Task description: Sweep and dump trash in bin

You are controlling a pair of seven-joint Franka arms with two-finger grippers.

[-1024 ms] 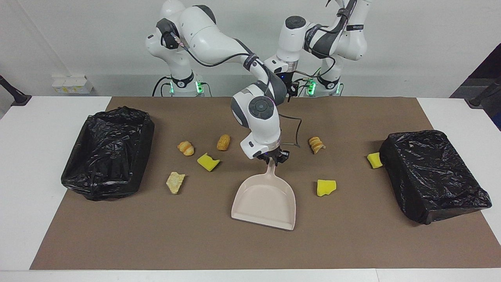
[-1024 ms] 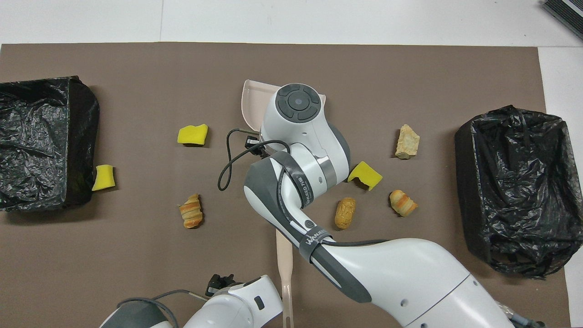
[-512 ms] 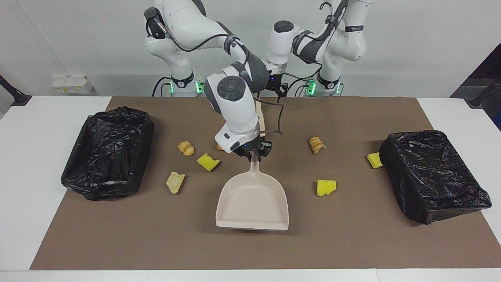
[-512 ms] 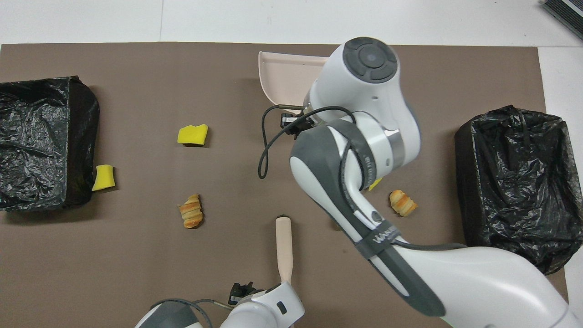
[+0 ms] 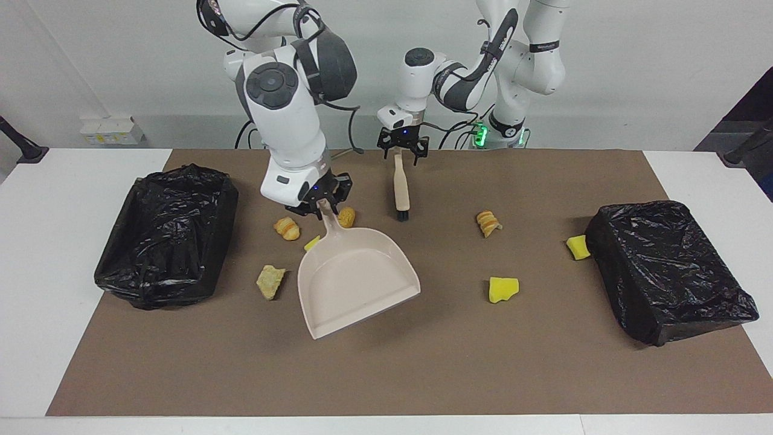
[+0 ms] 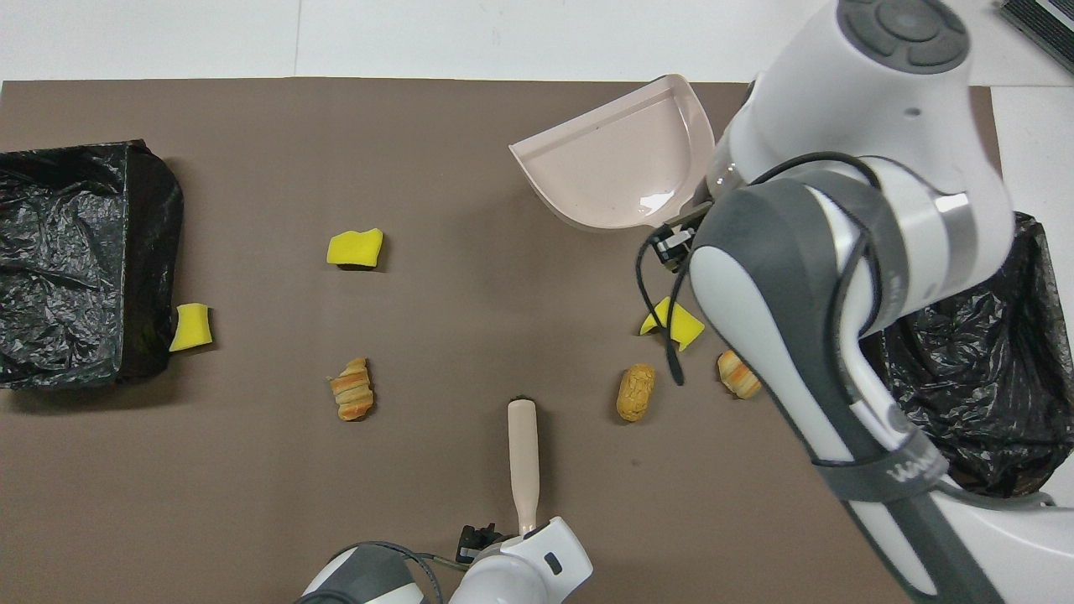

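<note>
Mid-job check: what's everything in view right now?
sponges: 3, yellow, one against the left arm's end bin, one on open mat, one beside the dustpan
bread pieces: 4, golden-brown or tan, three around the dustpan, one mid-mat
dustpan: 1, beige, tilted
brush: 1, beige, near the robots
bins: 2, black-lined, one at each end
mat: 1, brown
right claw: shut on dustpan handle
left claw: at brush handle

dustpan (image 5: 356, 275) beige | sponge chunk (image 5: 503, 289) yellow | bin liner (image 5: 667, 269) black | mat (image 5: 543, 362) brown
</note>
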